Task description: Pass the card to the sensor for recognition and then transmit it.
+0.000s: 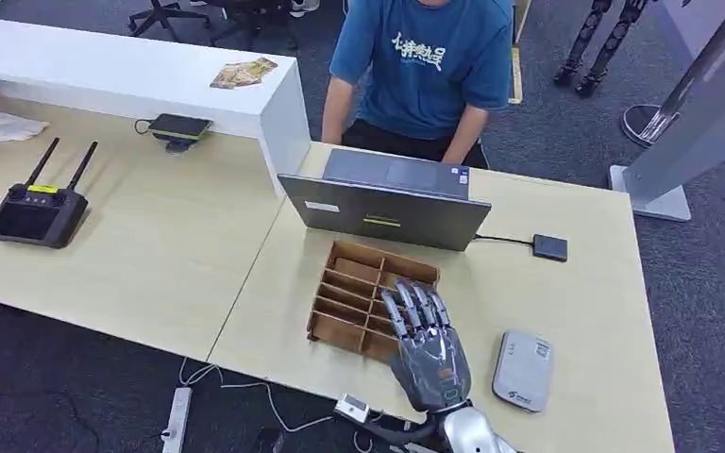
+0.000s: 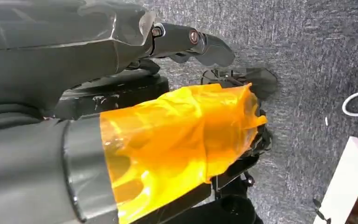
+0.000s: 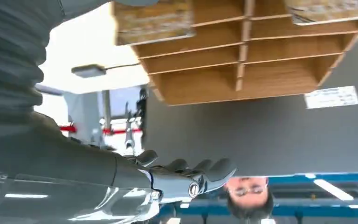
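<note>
— What does the head view give you?

— I see the right robot hand [image 1: 427, 344] above the near part of the wooden tray [image 1: 359, 250], close to the bench's [image 1: 576, 311] near edge. Its fingers lie straight and apart, released, grasping nothing. A grey sensor pad [image 1: 522, 370] lies just beside it, toward the bench's right edge. Behind the tray stands a laptop [image 1: 387, 212], and a person [image 1: 429, 57] in a blue shirt sits at the far edge.

— Left wrist view?

— The left robot hand [image 2: 182, 126] hangs over grey carpeted floor [image 2: 317, 56]. Orange film wraps its thumb, the dark fingers [image 2: 191, 39] stretch out, and I see nothing in it.

— Right wrist view, and the card?

— The right robot hand [image 3: 177, 175] shows its fingers extended and bare. Patterned cards lie flat in two tray [image 3: 242, 70] compartments, one at the left and one at the right, apart from the fingers.
</note>
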You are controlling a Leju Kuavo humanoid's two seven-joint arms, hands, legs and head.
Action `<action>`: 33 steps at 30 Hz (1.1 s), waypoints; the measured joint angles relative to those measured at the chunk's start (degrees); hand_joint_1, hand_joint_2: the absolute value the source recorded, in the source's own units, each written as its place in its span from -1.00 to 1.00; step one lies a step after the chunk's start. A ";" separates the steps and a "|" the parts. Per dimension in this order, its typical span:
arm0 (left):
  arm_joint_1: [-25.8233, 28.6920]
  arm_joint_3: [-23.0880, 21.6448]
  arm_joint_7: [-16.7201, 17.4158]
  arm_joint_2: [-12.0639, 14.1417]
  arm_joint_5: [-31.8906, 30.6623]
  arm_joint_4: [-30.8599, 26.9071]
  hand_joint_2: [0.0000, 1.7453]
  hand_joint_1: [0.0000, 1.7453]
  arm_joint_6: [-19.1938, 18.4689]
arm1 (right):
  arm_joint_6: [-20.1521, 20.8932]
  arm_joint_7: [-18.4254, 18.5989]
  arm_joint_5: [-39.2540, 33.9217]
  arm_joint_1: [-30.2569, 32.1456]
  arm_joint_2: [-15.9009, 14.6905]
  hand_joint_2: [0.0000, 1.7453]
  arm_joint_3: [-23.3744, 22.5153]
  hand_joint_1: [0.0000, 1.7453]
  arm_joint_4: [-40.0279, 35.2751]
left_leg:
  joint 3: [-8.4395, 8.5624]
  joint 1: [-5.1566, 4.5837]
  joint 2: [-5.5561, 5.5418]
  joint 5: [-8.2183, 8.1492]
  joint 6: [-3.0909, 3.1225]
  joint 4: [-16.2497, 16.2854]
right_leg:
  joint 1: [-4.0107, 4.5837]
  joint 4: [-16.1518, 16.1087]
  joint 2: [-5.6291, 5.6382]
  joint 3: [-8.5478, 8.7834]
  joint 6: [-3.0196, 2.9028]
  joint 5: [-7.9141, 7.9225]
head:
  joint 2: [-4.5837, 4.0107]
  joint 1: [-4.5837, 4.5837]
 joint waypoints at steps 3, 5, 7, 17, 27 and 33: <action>0.07 0.37 0.00 -0.02 0.22 0.00 -1.00 -1.00 0.07 | -0.55 1.11 2.07 2.63 -0.92 1.00 -0.87 -1.00 -1.86 | -0.03 0.00 0.00 -0.01 -0.01 0.00 | 0.00 0.00 0.00 -0.03 0.00 0.00 | 0.00 0.00; 0.13 0.81 0.00 -0.04 0.37 0.00 -1.00 -1.00 0.13 | -0.63 1.51 2.51 3.89 -1.27 1.00 -1.29 -1.00 -2.62 | -0.03 0.01 0.01 -0.01 -0.01 0.00 | 0.00 0.00 0.01 -0.03 0.00 0.00 | 0.00 0.00; 0.19 1.20 0.00 -0.09 0.55 0.00 -1.00 -1.00 0.24 | -0.63 1.75 2.90 4.76 -1.51 1.00 -1.64 -1.00 -3.03 | -0.03 0.01 0.02 -0.01 -0.02 0.00 | 0.01 0.00 0.01 -0.03 0.00 0.00 | 0.00 0.02; 0.22 1.35 0.00 -0.13 0.72 0.00 -1.00 -1.00 0.72 | 0.68 -0.88 -2.91 5.85 -1.18 1.00 -0.96 -1.00 -2.29 | -0.05 0.02 0.01 0.00 -0.02 0.00 | 0.02 0.01 0.00 -0.02 -0.01 0.00 | 0.00 0.02; 0.34 2.18 0.00 -0.13 0.00 0.00 -1.00 -1.00 0.74 | -0.50 -4.53 -8.11 2.70 0.85 1.00 1.07 -1.00 3.59 | -0.06 0.02 0.03 0.00 -0.02 0.00 | 0.02 0.01 0.02 -0.03 -0.01 0.00 | 0.00 0.02; 0.33 2.21 0.00 -0.15 -0.09 0.00 -1.00 -1.00 1.01 | -1.07 -3.00 -6.81 1.68 2.05 1.00 1.42 -1.00 5.73 | -0.06 0.02 0.03 0.00 -0.02 0.00 | 0.02 0.01 0.02 -0.03 -0.01 -0.01 | 0.00 0.02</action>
